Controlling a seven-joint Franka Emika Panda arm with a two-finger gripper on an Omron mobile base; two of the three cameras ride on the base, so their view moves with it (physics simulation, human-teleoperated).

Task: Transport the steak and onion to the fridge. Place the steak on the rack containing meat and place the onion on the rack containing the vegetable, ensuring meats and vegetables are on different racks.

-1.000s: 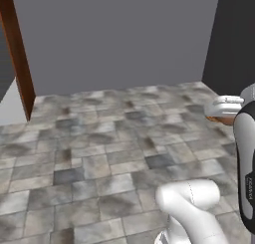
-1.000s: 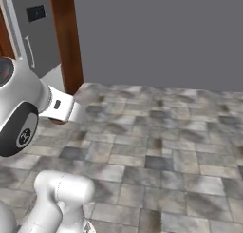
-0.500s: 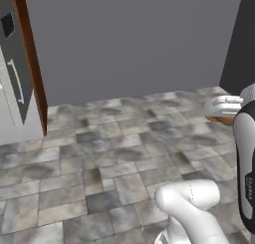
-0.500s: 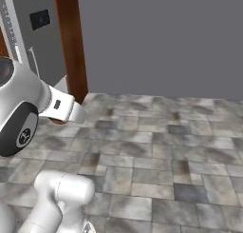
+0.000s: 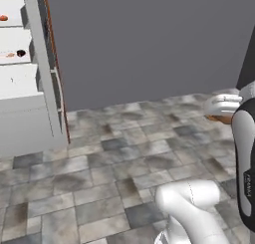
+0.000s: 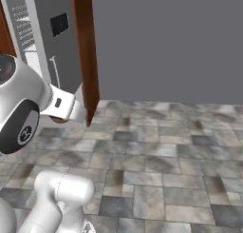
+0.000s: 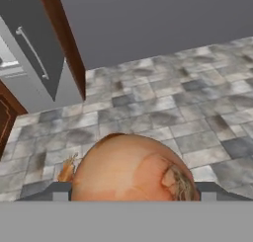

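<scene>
I am seeing my white arm rising from its rounded base joint, folding at a dark elbow and reaching forward at about mid height above the floor. The wrist is lying roughly level in both base views. My gripper (image 7: pixel 129 194) is pointing forward and slightly down, and its jaws are closing around the onion (image 7: pixel 131 168), which is sitting right against the hand camera.

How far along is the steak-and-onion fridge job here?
Done, apparently: a dark lump, likely the steak, lies on the lower shelf. In hand: the pincer grips the onion. Left: setting it on the upper shelf beside the orange-red vegetable.
</scene>
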